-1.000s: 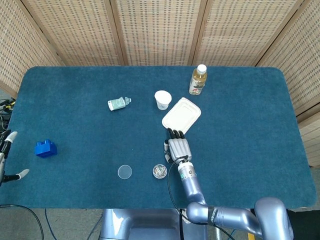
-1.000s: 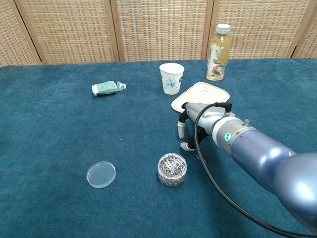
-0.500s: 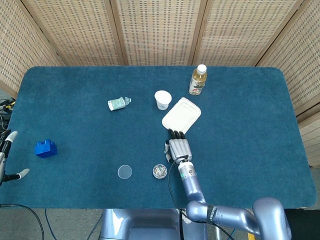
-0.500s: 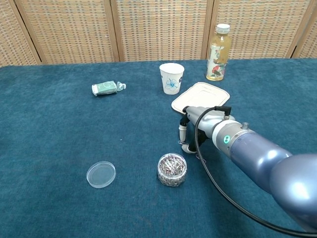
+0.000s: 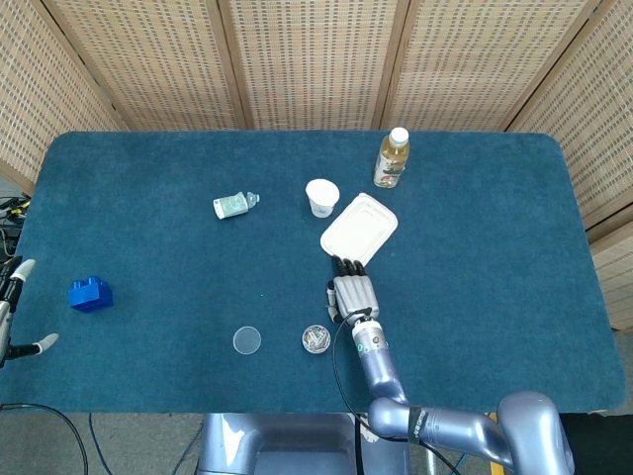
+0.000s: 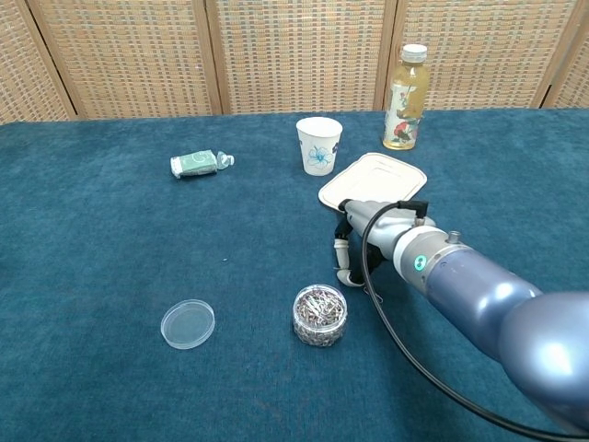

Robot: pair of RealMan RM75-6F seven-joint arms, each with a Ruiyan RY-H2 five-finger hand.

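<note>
Where the head view looks down on the blue carpeted tabletop point(image 5: 475, 267), the right robot hand point(image 5: 352, 294) lies flat, fingers out & closing on a metal clip, betw. the white lidded plastic tray point(image 5: 359, 227) and the small clear tub of metal clips point(image 5: 316, 339). Left robot hand point(image 5: 12, 312) pokes in at the left edge, fingers apart, holding nothing, near the blue toy brick point(image 5: 90, 294). In chest view, the right robot hand point(image 6: 354, 241) points fingers down just beyond the tub point(image 6: 319, 315), w/ the clear round lid point(image 6: 188, 324) well apart.

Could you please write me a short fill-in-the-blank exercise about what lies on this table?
1. The small round jar nearest the right robot hand is full of metal ____.
2. The paper cup stands ____, its mouth facing up.
3. The building block near the table's left edge is ____ in colour.
4. The clear round lid lies to the ____ of the jar in both views.

Missing words: paper clips; upright; blue; left
</note>
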